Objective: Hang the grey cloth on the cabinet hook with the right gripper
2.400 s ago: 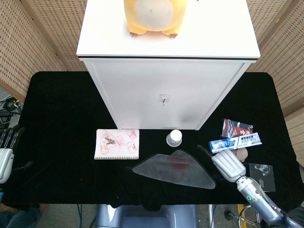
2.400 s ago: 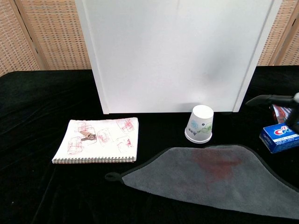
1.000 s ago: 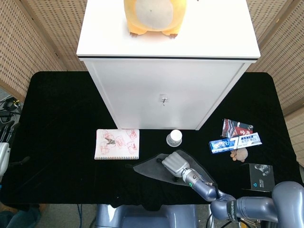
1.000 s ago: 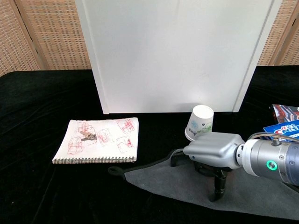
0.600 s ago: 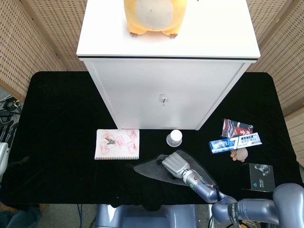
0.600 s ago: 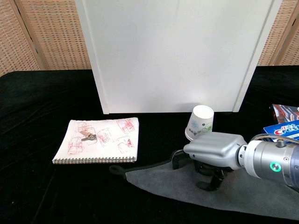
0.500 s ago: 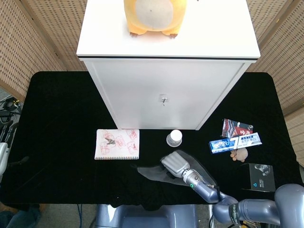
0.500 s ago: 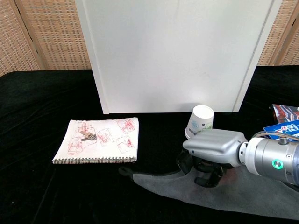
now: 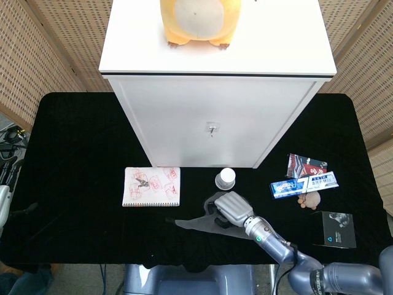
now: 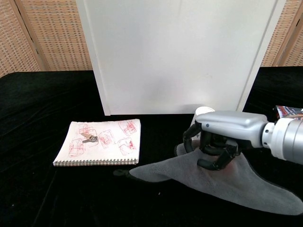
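The grey cloth (image 10: 222, 182) lies on the black table, bunched and lifted at its top where my right hand (image 10: 218, 142) grips it with curled fingers. In the head view the right hand (image 9: 230, 208) is over the cloth (image 9: 195, 224), just in front of the white cabinet (image 9: 209, 117). The cabinet hook (image 9: 212, 129) is a small metal piece on the cabinet's front face, well above the hand. My left hand (image 9: 5, 190) shows only partly at the far left edge; I cannot tell how its fingers stand.
A paper cup (image 9: 226, 178) stands just behind the right hand. A sketch notebook (image 9: 151, 186) lies to the left. A toothpaste box (image 9: 304, 183), snack packet (image 9: 306, 165) and black box (image 9: 334, 229) sit at the right. A yellow plush (image 9: 195, 21) tops the cabinet.
My right hand came in from the right, settled on the cloth, closed on it and has lifted, pulling the cloth up.
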Motion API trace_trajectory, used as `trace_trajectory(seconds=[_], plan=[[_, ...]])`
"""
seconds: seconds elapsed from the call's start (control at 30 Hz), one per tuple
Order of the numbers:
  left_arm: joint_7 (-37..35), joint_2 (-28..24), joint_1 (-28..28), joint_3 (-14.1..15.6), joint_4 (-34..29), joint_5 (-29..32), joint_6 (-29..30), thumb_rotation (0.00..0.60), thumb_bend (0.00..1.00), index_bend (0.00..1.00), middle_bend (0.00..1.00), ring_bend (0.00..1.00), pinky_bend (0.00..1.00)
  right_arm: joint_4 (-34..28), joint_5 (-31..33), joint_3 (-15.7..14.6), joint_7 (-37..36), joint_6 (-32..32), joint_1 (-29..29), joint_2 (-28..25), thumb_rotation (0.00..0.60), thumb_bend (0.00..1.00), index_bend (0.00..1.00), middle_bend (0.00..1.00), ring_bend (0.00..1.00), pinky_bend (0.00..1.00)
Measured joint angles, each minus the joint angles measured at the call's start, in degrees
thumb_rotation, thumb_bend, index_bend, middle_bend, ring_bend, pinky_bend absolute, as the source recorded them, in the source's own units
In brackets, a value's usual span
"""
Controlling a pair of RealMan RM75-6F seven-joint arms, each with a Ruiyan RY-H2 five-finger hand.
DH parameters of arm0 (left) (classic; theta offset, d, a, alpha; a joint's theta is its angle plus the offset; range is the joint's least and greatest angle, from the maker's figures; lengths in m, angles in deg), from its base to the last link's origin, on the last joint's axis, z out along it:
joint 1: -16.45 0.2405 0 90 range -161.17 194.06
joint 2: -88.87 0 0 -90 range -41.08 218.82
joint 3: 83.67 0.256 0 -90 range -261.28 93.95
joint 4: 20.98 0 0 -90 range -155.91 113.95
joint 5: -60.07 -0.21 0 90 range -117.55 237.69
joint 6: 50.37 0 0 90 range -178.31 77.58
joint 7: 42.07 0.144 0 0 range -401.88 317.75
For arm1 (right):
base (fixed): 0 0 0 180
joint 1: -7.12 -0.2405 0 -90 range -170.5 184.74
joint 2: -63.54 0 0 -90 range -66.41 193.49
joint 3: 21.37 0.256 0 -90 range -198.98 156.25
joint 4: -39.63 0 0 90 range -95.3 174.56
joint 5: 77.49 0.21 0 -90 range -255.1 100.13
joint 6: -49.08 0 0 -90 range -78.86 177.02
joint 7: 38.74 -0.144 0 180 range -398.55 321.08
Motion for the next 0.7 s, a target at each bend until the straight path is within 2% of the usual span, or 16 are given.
trace_trajectory(seconds=[0.27, 0.5, 0.7], plan=[[-0.3, -0.3, 0.4, 0.3, -0.4, -0.8, 0.8, 0.6, 0.0, 0.0, 0.0, 0.0, 0.0, -7.6, -2.5, 3.2, -12.1, 4.5, 2.7, -8.3, 0.6, 0.65, 0.81, 1.0, 0.97, 1.0], [-0.3, -0.5, 0.7, 0.5, -0.9, -1.4, 1.5, 0.6, 0.0, 0.0, 0.0, 0.0, 0.0, -12.5, -5.7, 5.3, -19.2, 10.9, 5.7, -14.6, 0.6, 0.67, 0.83, 1.0, 0.97, 1.0], [0.1, -0.4, 0.7, 0.6, -1.0, -1.6, 1.7, 0.6, 0.0, 0.0, 0.0, 0.0, 0.0, -16.4, -5.7, 7.3, -25.3, 13.1, 7.7, -19.3, 0.6, 0.67, 0.83, 1.0, 0.98, 1.0]])
